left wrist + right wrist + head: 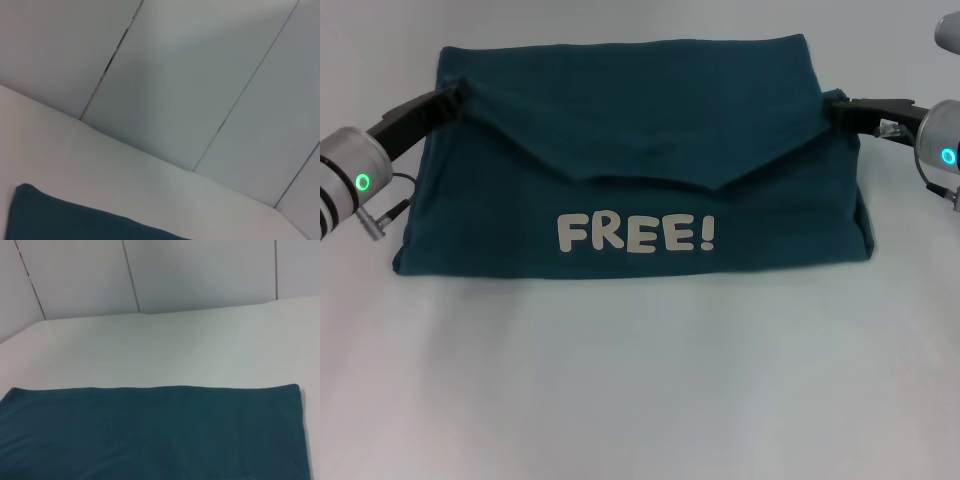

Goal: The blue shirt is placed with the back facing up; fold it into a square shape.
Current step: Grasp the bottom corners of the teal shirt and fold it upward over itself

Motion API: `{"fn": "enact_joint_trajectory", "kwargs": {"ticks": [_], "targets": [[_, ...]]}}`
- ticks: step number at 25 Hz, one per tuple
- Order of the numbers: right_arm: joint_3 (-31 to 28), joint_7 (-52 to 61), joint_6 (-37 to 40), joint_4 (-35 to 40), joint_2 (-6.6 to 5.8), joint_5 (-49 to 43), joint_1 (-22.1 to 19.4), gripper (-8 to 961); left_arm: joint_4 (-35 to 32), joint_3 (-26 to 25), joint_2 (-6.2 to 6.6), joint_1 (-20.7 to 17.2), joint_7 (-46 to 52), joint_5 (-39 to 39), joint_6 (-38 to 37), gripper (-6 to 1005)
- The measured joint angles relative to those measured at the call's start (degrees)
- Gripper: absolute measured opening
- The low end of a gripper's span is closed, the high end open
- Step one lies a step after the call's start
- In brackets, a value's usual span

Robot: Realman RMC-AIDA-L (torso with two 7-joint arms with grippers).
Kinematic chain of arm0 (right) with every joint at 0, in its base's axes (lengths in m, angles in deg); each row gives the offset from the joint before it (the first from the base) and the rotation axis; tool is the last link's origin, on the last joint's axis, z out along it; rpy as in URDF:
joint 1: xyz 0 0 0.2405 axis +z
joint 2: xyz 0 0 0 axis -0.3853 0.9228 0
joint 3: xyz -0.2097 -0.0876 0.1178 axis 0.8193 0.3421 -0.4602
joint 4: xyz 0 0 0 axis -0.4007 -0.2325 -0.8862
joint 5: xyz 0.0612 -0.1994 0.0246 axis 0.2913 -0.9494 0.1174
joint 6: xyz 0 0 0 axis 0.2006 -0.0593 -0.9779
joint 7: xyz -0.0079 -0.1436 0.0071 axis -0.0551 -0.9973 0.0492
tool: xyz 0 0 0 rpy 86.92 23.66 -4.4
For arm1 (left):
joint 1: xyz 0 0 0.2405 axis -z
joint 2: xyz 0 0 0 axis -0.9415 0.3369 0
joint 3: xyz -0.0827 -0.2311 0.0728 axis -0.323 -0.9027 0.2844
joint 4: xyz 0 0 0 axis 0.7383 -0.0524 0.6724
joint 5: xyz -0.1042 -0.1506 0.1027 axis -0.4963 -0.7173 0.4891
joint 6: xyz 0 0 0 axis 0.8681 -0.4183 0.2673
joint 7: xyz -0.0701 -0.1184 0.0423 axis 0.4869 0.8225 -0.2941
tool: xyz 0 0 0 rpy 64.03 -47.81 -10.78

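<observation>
The blue shirt (640, 150) lies folded across the white table (640, 380), far wider than either gripper. White "FREE!" lettering (635, 233) shows on its near layer. An upper layer hangs over it and sags to a shallow V in the middle. My left gripper (452, 97) is at the shirt's left edge and my right gripper (837, 104) at its right edge, each shut on the raised fold with the fingertips buried in cloth. A corner of the blue shirt (60, 220) shows in the left wrist view. The right wrist view shows the blue shirt (150, 435) as a flat plain band.
Bare white table top (165, 350) runs beyond the shirt to grey wall panels (190, 75) at the back. More table lies between the shirt and the near edge.
</observation>
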Motion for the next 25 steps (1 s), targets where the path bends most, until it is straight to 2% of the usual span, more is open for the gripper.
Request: {"fn": "enact_joint_trajectory", "kwargs": {"ticks": [6, 13, 20, 25], "targets": [[-0.05, -0.72, -0.12, -0.26, 0.09, 0.76, -0.35, 109, 0.18, -0.01, -0.06, 0.23, -0.6, 0.08, 0.37, 37], [-0.2, -1.4, -0.53, -0.34, 1.2, 0.81, -0.68, 133, 0.25, 1.49, -0.53, 0.24, -1.08, 0.1, 0.76, 37], [-0.5, -1.74, -0.58, -0.08, 1.29, 0.82, -1.04, 157, 0.02, 2.24, -1.18, 0.62, -4.35, 0.13, 0.83, 38], [-0.08, -2.43, -0.53, 0.26, 1.4, 0.88, -1.07, 174, -0.19, 2.14, -1.81, 0.9, -6.01, 0.02, 1.72, 116]]}}
